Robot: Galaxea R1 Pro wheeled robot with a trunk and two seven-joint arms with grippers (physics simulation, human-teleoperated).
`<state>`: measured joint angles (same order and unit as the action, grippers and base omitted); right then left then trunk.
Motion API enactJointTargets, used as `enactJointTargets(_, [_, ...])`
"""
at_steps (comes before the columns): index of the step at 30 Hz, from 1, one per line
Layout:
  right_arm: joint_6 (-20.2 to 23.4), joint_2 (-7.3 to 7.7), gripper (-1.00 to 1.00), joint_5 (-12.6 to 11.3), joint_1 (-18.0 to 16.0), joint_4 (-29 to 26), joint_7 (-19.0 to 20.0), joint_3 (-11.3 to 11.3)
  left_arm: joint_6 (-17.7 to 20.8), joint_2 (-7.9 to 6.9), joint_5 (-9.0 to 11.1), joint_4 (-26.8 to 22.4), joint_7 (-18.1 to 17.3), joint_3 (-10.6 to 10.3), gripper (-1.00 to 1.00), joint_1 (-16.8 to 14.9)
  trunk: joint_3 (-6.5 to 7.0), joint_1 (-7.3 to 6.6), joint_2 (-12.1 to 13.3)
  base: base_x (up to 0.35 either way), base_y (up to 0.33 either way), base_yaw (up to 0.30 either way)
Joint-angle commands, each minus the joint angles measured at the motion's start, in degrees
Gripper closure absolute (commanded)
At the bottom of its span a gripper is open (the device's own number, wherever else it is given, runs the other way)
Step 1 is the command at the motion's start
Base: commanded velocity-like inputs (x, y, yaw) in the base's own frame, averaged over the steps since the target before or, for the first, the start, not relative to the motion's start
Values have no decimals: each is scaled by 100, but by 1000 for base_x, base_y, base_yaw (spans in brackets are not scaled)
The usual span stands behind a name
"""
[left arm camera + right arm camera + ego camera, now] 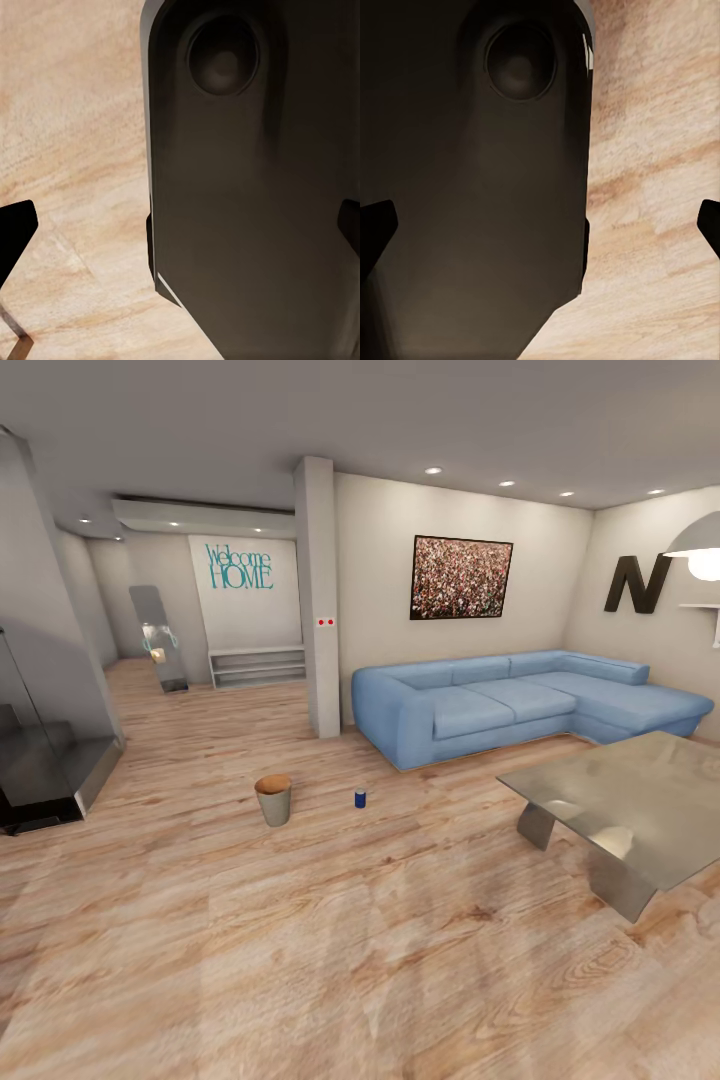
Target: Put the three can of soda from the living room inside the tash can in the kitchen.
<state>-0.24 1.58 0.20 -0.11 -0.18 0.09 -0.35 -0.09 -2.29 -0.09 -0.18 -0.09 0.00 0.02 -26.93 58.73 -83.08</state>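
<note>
Left of centre in the head view, on the pale wood plank floor, stands the grey waste bin with its tan-brown rim, upright and open-mouthed. Just to its right, near but apart, stands a dark blue soda can, also upright. Further right, the light blue corner sofa runs along the back wall under a framed picture and a large black N; the grey low table fills the lower right. I see nothing that looks like an orange can here, though the table's reflective top makes this hard to judge.

Across the left wrist view, a dark robot body panel covers most of the right side, with floor planks at the left. The left gripper shows as two dark fingertips at the frame's edges, spread wide with nothing between them.

Over in the right wrist view it is mirrored: the dark panel at left, floor at right, and the right gripper likewise spread apart and empty.

The risks, as I judge them: the blue can is light and on the floor, so a low reach that clips it could tip it and let it roll. The bin beside it could be nudged over by the base on approach. Both wrist cameras are half blocked, so they give little help with aiming just now.
</note>
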Motion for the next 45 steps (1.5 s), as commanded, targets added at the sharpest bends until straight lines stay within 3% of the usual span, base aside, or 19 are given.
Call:
enactJointTargets(1, [0,0,-100,0,0,0,0,0,0,0,0,0,0,0,-100,0,0,0,0,0,0,0])
enactJointTargets(45, [-3,0,-100,-1,2,0,0,1,0,0,0,0,0,0,-100,-2,0,0,0,0,0,0])
